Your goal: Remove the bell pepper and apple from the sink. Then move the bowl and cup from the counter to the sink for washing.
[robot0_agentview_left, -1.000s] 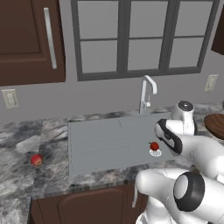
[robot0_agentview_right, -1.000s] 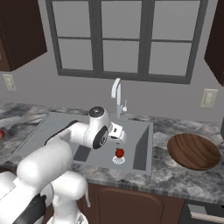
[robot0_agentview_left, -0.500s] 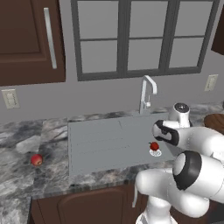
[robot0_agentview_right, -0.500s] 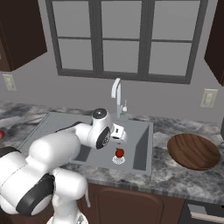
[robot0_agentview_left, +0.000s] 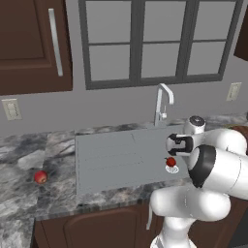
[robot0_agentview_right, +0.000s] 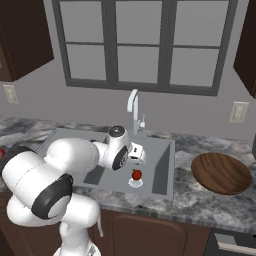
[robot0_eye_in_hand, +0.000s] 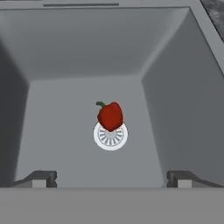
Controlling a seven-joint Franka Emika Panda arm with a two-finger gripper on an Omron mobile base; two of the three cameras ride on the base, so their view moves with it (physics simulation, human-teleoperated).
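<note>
- Landmark: the wide matte grey rectangular sink [robot0_agentview_left: 111,160] with ribbed drainboard, round white drain [robot0_eye_in_hand: 110,135] and curved chrome faucet [robot0_agentview_left: 162,99].
- Small bright red bell pepper [robot0_eye_in_hand: 110,115] with dark stem lies in the sink basin, on the drain.
- Small round pinkish-red apple [robot0_agentview_left: 40,177] lies on the dark grey marbled stone counter [robot0_agentview_left: 29,155], well to the left of the sink. Judged: apple removal done.
- Wide shallow dark-brown wooden bowl [robot0_agentview_right: 221,172] sits on the counter right of the sink, not yet moved.
- Green cup: not located from these angles.
- Tool [robot0_eye_in_hand: 111,178] hovers above the sink basin, directly over the pepper, jaws spread wide, nothing between them.
- Progress, as judged: one of four transfers complete. Left: pepper out, bowl in, cup in.
- Count: one pepper, one apple, one bowl, one sink, one faucet, one drain.
</note>
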